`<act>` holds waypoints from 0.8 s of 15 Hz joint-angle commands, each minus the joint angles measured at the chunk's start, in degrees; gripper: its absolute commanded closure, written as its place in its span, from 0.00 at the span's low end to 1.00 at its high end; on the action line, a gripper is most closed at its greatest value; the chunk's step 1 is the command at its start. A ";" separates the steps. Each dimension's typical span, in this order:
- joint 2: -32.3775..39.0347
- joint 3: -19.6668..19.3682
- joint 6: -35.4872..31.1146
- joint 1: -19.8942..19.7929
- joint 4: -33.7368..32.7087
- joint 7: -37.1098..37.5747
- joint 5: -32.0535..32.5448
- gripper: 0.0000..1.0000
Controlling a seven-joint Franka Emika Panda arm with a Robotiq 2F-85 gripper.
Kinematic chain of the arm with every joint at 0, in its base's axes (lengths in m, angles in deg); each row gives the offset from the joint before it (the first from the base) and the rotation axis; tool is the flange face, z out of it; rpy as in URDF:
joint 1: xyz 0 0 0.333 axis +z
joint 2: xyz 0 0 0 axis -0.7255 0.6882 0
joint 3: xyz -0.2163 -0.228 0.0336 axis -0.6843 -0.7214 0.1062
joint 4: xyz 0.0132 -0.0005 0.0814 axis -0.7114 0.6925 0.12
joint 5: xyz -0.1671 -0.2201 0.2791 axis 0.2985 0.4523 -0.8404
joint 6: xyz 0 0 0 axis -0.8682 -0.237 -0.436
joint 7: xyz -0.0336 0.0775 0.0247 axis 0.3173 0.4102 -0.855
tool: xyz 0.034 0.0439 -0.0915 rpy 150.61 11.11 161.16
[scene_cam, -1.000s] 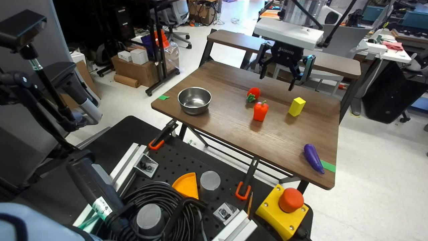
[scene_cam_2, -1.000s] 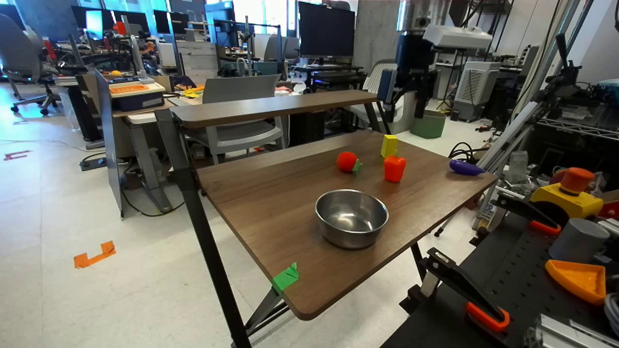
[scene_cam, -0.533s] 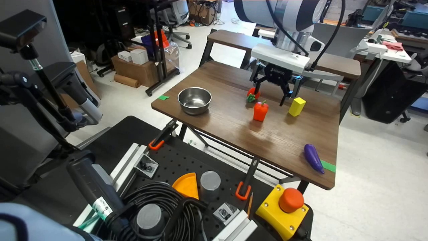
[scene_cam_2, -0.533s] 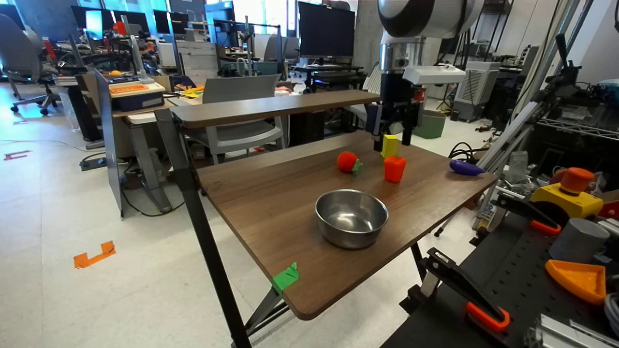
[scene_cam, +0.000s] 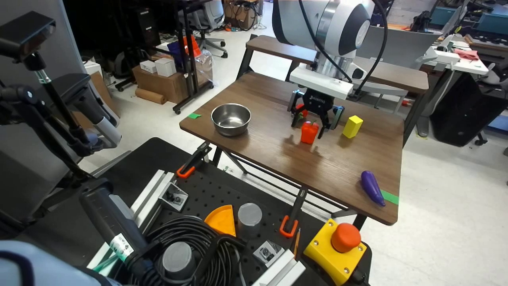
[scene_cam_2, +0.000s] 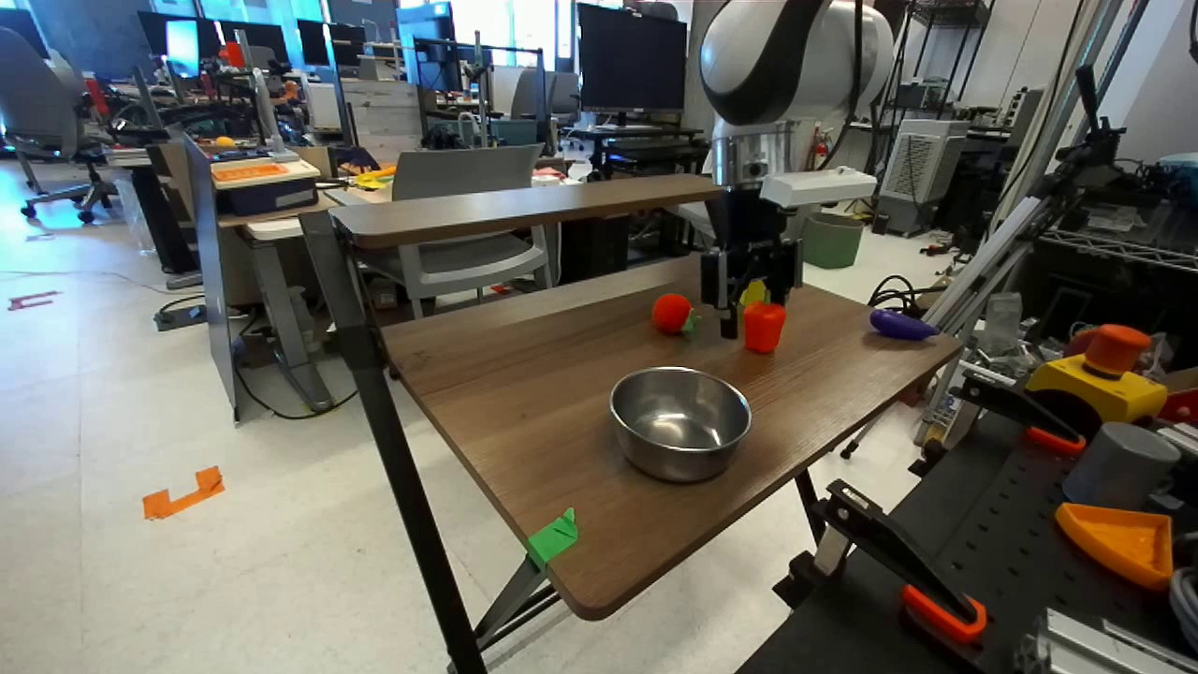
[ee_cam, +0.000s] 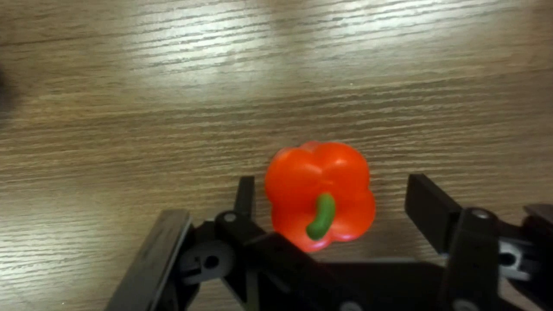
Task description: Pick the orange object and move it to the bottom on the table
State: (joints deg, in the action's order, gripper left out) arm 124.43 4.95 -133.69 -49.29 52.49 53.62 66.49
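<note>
The orange object is a stubby orange-red pepper with a green stem. It stands upright on the brown wooden table (scene_cam: 266, 135) in both exterior views, the pepper (scene_cam: 308, 134) being partly in front of my gripper's fingers. In another exterior view the pepper (scene_cam_2: 765, 328) is in front of one finger. My gripper (scene_cam: 307, 129) points down over it, open. In the wrist view the pepper (ee_cam: 311, 172) lies between the fingers of the open gripper (ee_cam: 330, 194), with a narrow gap at the left finger and a wider gap at the right. Neither finger visibly touches it.
A red round vegetable (scene_cam_2: 671, 313) with green leaves lies close behind the pepper. A yellow block (scene_cam: 352, 126) stands beside the gripper. A steel bowl (scene_cam: 231, 126) and a purple eggplant (scene_cam: 372, 188) are near opposite table ends. A raised shelf (scene_cam_2: 524, 206) runs along the back edge.
My gripper has come down from above the table's back side and moved toward the pepper, so its fingers now stand at the pepper. The objects on the table have not moved.
</note>
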 commanded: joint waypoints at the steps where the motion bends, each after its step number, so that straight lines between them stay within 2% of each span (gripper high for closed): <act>1: 1.45 0.19 3.11 0.05 -3.10 -0.32 0.22 0.44; 3: 1.38 -0.08 4.74 0.20 -3.75 0.48 0.14 0.60; 6: -0.05 -0.81 8.01 0.55 -3.86 3.54 -0.16 0.78; 12: -5.41 -0.17 10.57 -0.29 2.74 2.32 -0.71 0.78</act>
State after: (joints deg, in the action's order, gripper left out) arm 121.97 4.49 -124.17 -49.42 50.71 56.77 66.14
